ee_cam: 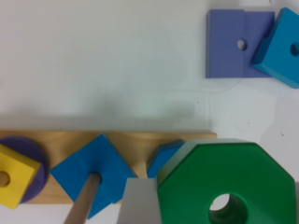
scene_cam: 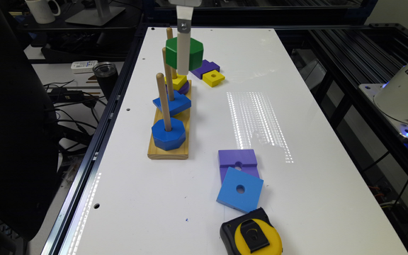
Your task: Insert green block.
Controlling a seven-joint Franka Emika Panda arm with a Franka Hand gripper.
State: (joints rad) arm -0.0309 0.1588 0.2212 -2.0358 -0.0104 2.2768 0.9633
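Note:
The dark-green octagonal block with a round centre hole hangs in the air, held by my gripper, which is shut on it. One grey finger presses its side. Below lies a wooden base with three upright pegs. A blue octagon sits on the near peg, a blue square on the middle peg, and a yellow square over a purple disc on the far one. In the wrist view the green block covers most of the blue octagon and its peg.
Loose purple and yellow blocks lie beyond the base. A purple square and a blue square rest nearer, beside a yellow-black tape measure. The robot's base stands at the exterior view's right.

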